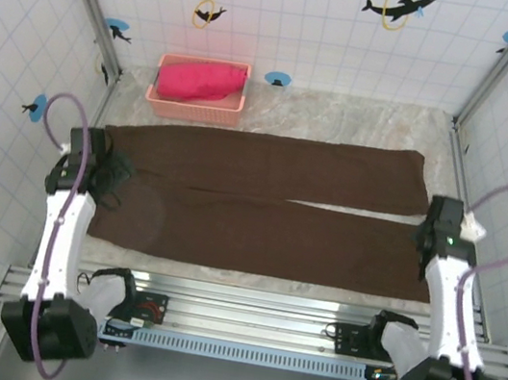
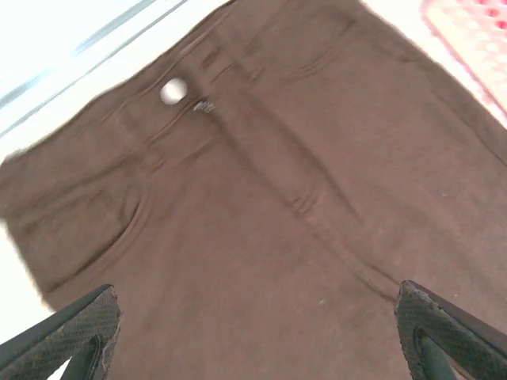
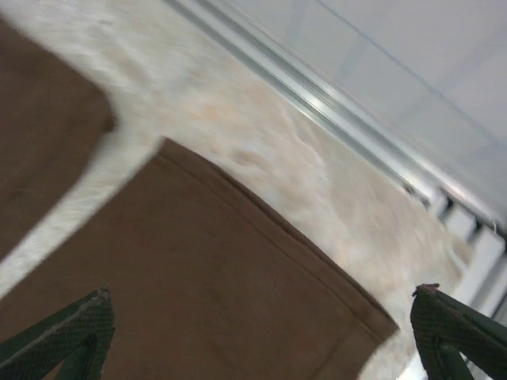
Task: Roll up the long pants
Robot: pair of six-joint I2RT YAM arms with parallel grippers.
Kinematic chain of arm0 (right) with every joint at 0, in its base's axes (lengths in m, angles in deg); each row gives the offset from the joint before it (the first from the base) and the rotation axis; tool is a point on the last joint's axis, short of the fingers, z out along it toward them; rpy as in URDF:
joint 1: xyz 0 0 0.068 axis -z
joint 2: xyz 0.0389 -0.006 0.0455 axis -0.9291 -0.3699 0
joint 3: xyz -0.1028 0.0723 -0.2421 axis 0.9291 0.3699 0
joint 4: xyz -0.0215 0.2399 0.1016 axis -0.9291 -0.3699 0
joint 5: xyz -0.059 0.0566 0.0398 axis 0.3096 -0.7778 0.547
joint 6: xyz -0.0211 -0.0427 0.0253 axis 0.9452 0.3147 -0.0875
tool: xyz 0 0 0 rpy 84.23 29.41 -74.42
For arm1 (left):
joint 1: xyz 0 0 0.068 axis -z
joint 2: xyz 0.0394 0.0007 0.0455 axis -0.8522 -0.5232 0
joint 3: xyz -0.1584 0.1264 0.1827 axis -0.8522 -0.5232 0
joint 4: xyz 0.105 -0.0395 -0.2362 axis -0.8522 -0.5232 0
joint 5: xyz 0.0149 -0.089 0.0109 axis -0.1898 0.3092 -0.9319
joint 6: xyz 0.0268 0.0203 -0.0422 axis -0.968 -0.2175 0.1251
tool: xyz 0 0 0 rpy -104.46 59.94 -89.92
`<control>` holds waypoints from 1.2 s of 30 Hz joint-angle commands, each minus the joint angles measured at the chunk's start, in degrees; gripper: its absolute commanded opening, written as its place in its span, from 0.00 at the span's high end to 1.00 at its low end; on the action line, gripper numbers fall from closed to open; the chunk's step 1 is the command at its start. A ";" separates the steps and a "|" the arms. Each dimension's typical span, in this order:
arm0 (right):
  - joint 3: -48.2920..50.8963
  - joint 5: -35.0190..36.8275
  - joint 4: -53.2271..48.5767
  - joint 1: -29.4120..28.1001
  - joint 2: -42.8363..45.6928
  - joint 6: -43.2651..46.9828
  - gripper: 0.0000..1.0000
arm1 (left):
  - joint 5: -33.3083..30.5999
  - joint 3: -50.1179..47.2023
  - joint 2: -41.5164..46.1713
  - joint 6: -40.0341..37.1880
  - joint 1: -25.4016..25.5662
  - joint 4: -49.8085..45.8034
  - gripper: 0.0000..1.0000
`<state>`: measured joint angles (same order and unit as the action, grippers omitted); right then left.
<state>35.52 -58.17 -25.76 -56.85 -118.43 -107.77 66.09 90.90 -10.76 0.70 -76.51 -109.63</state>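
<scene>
- Top view: The dark brown long pants (image 1: 262, 201) lie flat across the middle of the pale marbled surface (image 1: 344, 117), waist toward 9 o'clock and both hems toward 3 o'clock. The legs run side by side, with a thin wedge of surface opening between them near the hems.
- The left tool (image 1: 108, 174) sits over the waist at 9 o'clock and the right tool (image 1: 433, 241) over the nearer leg's hem at 3 o'clock. From this height the gap between the fingers cannot be read.
- A pink basket (image 1: 194, 114) holding a pink-red cloth (image 1: 199, 80) stands just beyond the pants, at 11 o'clock.
- Left wrist view: The left tool (image 2: 253, 321) is spread wide, with one dark textured finger (image 2: 79, 328) at 8 o'clock, the other at 4 o'clock and nothing held between them. Below it lies the top of the pants (image 2: 269, 198), with the waistband, fly seam and a pale button (image 2: 173, 92) at 11 o'clock. A corner of the basket (image 2: 475, 32) shows at 1 o'clock.
- Right wrist view: The right tool (image 3: 261, 332) is also wide open and empty, its fingers (image 3: 71, 332) at 8 and 4 o'clock. The hem of one leg (image 3: 198, 277) lies flat under it, and the other leg's end is at 10 o'clock, with a strip of surface (image 3: 277, 134) between them. A metal rail (image 3: 341, 103) crosses toward 2 o'clock.
</scene>
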 commanded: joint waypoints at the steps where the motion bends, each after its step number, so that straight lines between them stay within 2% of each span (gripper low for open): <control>1: 6.07 -4.91 0.82 7.01 4.08 -6.70 0.01 | -1.57 -3.41 1.45 8.25 -1.20 -4.66 0.11; 6: 12.22 -9.26 3.98 11.36 5.02 -8.30 0.01 | 1.07 -8.95 -0.27 12.71 -2.30 -1.68 0.17; 7: 13.03 -9.55 4.68 11.62 4.99 -8.57 0.01 | 1.83 -9.87 -0.78 13.77 -2.85 -0.70 0.21; 10: 15.98 -10.89 6.33 13.68 5.03 -9.01 0.01 | 3.13 -11.23 -2.91 14.79 -4.83 1.55 0.22; 14: 17.89 -11.68 7.43 14.94 5.51 -7.65 0.05 | 2.63 -10.42 -5.96 12.03 -6.67 1.98 0.22; 21: 20.01 -10.74 6.85 15.96 6.39 -6.11 0.06 | 3.42 -10.59 -8.16 8.32 -12.40 2.50 0.21; 25: 20.09 -10.81 7.13 17.17 6.13 -5.76 0.14 | 4.39 -10.78 -9.31 6.85 -15.71 3.02 0.22; 30: 19.81 -10.54 7.15 18.80 5.76 -5.17 0.22 | 4.94 -11.22 -11.28 7.60 -17.08 4.79 0.25; 36: 19.75 -10.49 7.76 20.91 4.95 -4.49 0.25 | 4.90 -11.57 -13.93 7.84 -18.27 5.65 0.28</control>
<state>55.28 -69.25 -18.83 -36.85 -113.12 -112.75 70.70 79.91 -24.11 9.13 -93.93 -104.56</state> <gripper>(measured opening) 0.751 0.728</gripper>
